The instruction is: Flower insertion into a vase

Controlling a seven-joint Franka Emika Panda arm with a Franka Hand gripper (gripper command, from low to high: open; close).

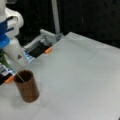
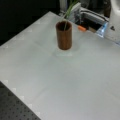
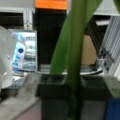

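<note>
The reddish-brown vase stands upright on the grey table at a front view's lower left, and near the top centre in a front view. A green flower stem slants down from the left edge, and its lower end is inside the vase mouth. It rises out of the vase toward the top edge, this stem. In the wrist view the stem and a leaf run up the middle, gripped between the dark fingers of my gripper. The blossom is out of view.
The arm's white and blue body fills a front view's upper left. An aluminium frame with orange tabs borders the table behind the vase. A dark perforated board lies past the table's corner.
</note>
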